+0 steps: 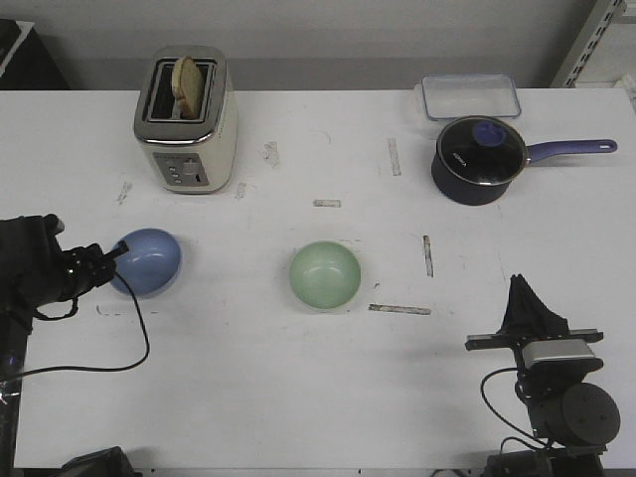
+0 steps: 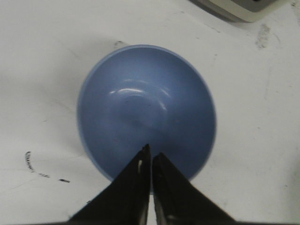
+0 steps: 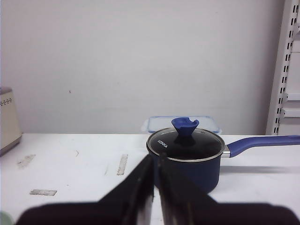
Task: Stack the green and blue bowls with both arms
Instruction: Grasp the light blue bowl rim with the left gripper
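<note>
The blue bowl (image 1: 146, 261) sits flat at the counter's (image 1: 298, 388) left, the left claw (image 2: 151, 159) shut on nothing above it. The green bowl (image 1: 325, 274) rests centre. Both look glossy, slippery and breakable; rims suit gripping. The right claw (image 3: 154, 161) is together, idle.

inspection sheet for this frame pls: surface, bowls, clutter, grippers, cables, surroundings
Surface: white table, scuffed, with tape scraps.
Job's things: blue bowl upright at the left; green bowl upright at centre; they stand apart, unstacked.
Clutter: toaster holding bread; lidded navy saucepan; clear lidded container behind it.
Grippers: left gripper shut on nothing above the blue bowl; right gripper shut, holding nothing, pointed toward the saucepan.
Cables: black cable looping on the table by the left arm.
Surroundings: grey wall; white shelf upright at the right.
</note>
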Action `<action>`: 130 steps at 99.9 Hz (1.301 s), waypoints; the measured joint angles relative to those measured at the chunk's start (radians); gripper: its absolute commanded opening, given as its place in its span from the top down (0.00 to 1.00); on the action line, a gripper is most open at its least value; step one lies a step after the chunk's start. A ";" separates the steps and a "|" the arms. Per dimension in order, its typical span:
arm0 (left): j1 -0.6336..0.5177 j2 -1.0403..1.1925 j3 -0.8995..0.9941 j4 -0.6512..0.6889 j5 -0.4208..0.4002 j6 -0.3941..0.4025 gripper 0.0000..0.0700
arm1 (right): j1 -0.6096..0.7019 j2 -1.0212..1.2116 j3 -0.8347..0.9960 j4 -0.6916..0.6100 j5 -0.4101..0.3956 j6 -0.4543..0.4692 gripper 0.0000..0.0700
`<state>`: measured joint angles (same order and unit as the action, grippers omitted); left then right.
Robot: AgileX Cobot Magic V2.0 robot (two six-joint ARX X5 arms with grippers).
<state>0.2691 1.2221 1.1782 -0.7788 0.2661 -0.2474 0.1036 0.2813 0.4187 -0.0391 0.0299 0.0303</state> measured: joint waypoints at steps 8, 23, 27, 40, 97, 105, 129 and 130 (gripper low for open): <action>0.050 0.009 0.000 -0.017 -0.008 0.002 0.57 | 0.000 0.000 0.000 0.000 0.000 0.000 0.98; 0.104 0.035 0.000 -0.026 -0.010 0.024 0.47 | 0.000 0.000 0.000 0.000 0.000 0.000 0.98; 0.109 0.045 0.000 -0.026 -0.010 0.028 0.41 | 0.000 0.000 0.000 0.000 0.000 0.000 0.98; 0.110 0.093 0.000 -0.027 -0.010 0.038 0.30 | 0.000 0.000 0.000 0.000 0.000 0.000 0.98; 0.003 0.354 0.000 0.050 -0.010 0.051 0.68 | 0.000 0.000 0.000 0.000 0.000 0.000 0.98; -0.007 0.373 0.000 0.061 -0.010 0.051 0.82 | 0.000 0.000 0.000 0.000 0.000 0.000 0.98; -0.014 0.373 0.000 0.072 -0.014 0.051 1.00 | 0.000 0.000 0.000 0.000 0.000 0.000 0.98; -0.014 0.373 0.000 0.073 -0.014 0.051 1.00 | 0.000 0.000 0.000 0.000 0.000 0.000 0.98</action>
<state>0.2550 1.5951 1.1782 -0.7059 0.2520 -0.1967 0.1036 0.2813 0.4187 -0.0391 0.0299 0.0303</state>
